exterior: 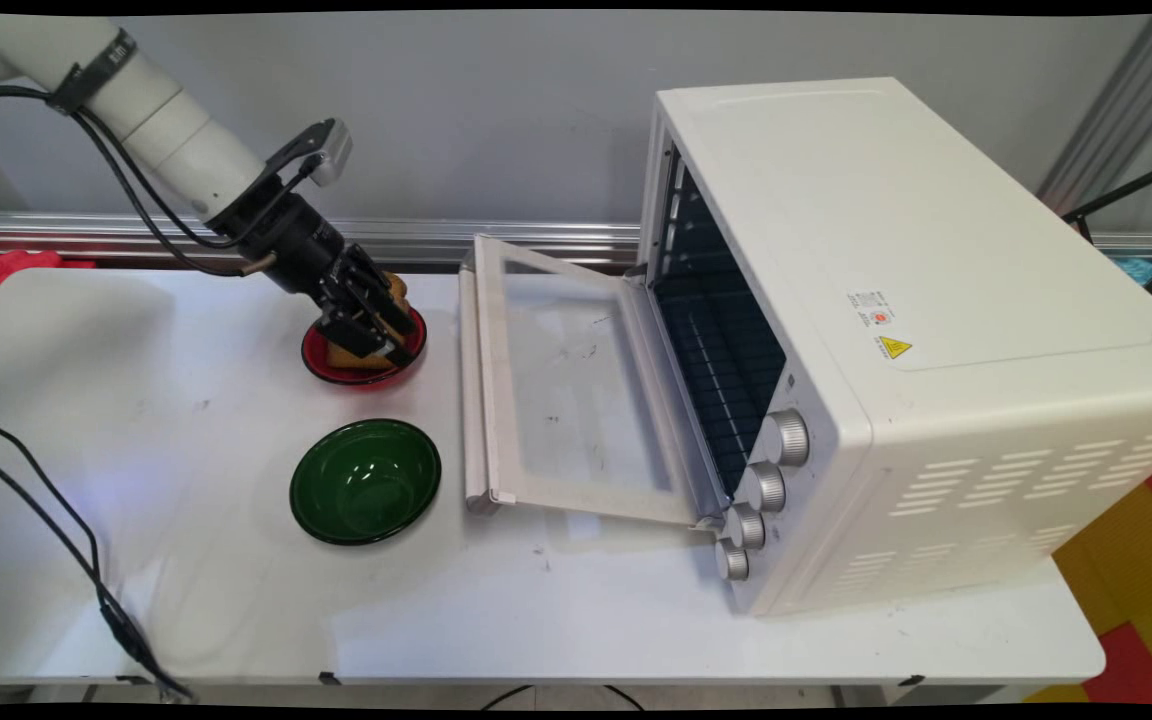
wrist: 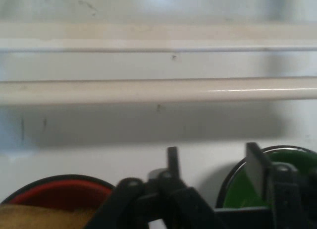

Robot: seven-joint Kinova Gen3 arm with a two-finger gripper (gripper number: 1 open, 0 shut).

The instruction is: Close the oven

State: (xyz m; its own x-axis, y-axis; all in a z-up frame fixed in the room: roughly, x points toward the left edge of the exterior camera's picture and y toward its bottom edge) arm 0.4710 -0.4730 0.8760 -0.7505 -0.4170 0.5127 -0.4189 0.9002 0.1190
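My black gripper (exterior: 388,342) hangs low over a small red plate (exterior: 368,381) at the table's middle left, its fingers open. Brown toast (exterior: 344,358) lies on that plate, partly hidden under the fingers. In the hand view the toast (wrist: 44,218) and the red plate (wrist: 59,187) sit at the lower left, outside the gripper (wrist: 215,162), and bare table and part of the green bowl show between the fingers. A green bowl (exterior: 364,482) stands empty just in front of the plate; the green bowl (wrist: 299,159) shows behind the right finger in the hand view.
A white toaster oven (exterior: 936,300) fills the table's right half, its glass door (exterior: 566,390) folded down flat toward the plate. The door's handle bar (wrist: 158,90) crosses the hand view. Black cables (exterior: 66,540) trail over the front left corner.
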